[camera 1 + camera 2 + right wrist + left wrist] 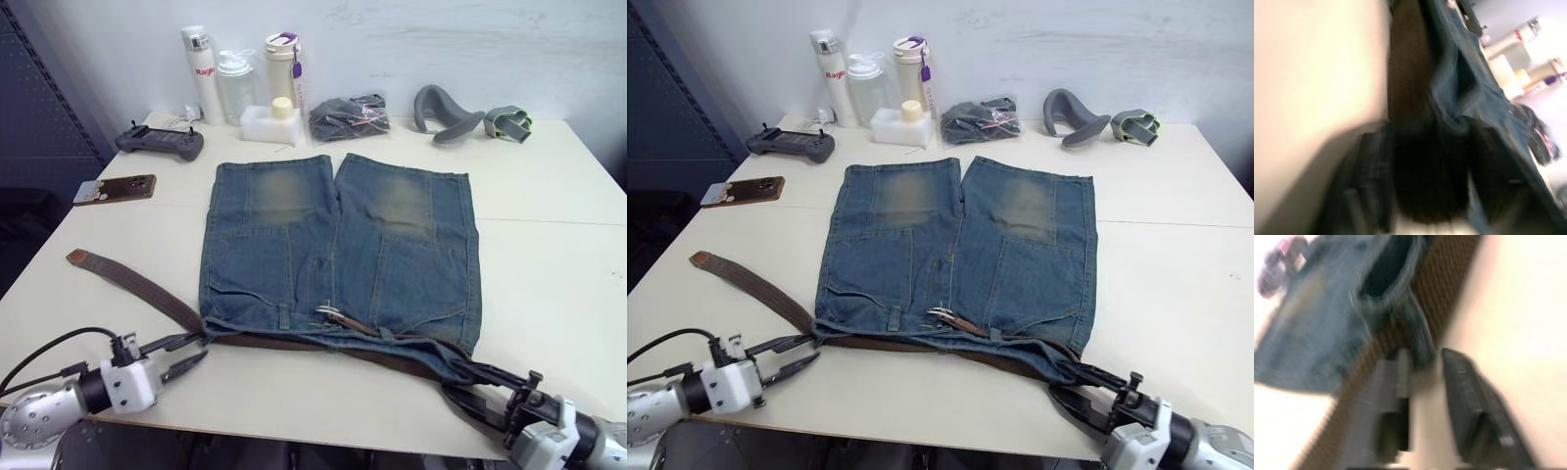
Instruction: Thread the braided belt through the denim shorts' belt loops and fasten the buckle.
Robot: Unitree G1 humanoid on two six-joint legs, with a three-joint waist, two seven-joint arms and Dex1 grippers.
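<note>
The denim shorts (pixel 338 245) lie flat, waistband toward me. The braided belt (pixel 147 289) runs from its plain tip at the left, along the waistband, to the right corner. Its silver buckle (pixel 329 314) rests on the waistband near the middle. One of the belt loops (pixel 284 316) stands left of the buckle. My left gripper (pixel 203 345) is open at the waistband's left corner, where a denim strip (pixel 1418 335) sits just off its fingertips. My right gripper (pixel 453 378) is open at the right corner, with the belt (pixel 1410 98) running in between its fingers.
At the table's back stand several bottles (pixel 235 83), a white box (pixel 269 122), a dark bundle in a clear bag (pixel 350 117) and grey holders (pixel 446 110). A controller (pixel 160 143) and a phone (pixel 116 188) lie at the far left.
</note>
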